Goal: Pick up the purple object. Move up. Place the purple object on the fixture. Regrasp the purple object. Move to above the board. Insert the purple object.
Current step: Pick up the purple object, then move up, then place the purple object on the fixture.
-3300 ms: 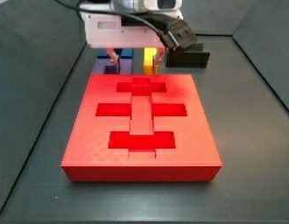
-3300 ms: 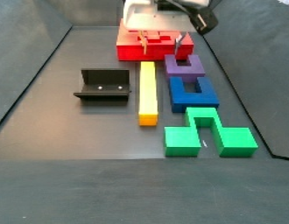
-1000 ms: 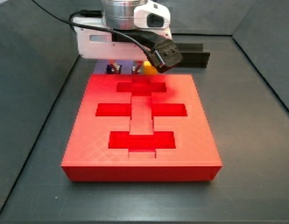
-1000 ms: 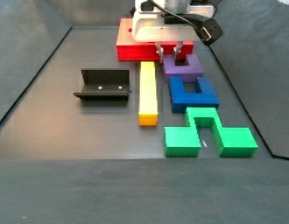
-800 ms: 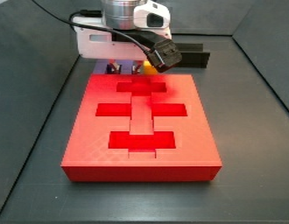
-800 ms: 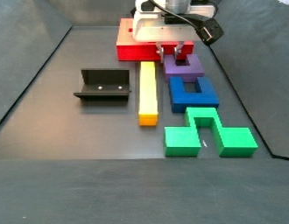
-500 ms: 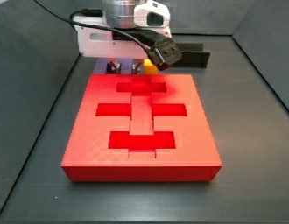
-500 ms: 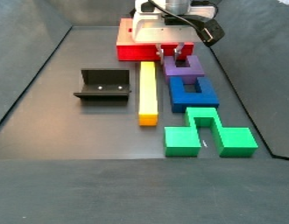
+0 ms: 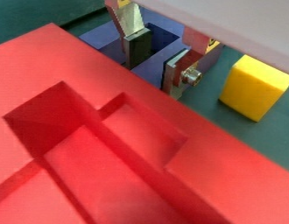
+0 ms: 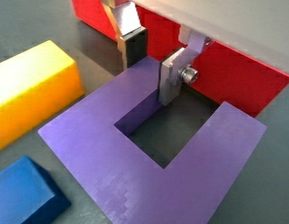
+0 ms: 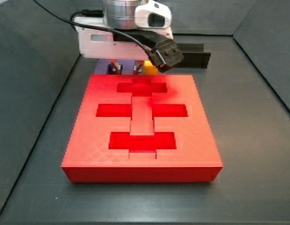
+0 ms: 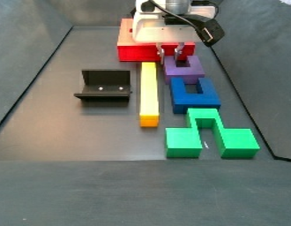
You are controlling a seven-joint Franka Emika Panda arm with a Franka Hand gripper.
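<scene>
One purple object (image 10: 171,175), U-shaped, lies flat on the desk (image 12: 65,115) with its two prongs pointing toward the board (image 12: 138,48) and its flat base away from it, toward the blue block (image 12: 191,93). One claw (image 10: 153,54) sits low over the end of the purple object nearest the board, fingers (image 10: 172,74) closed on one prong, one on either side of it. One red board, just behind the claw, with cross-shaped recesses along a central channel. One yellow bar (image 12: 148,91), beside the claw and parallel to the row of blocks. One blue block, just beyond the purple object. One green block (image 12: 207,134), farthest from the claw. One black fixture (image 12: 103,86), well apart, past the yellow bar.
</scene>
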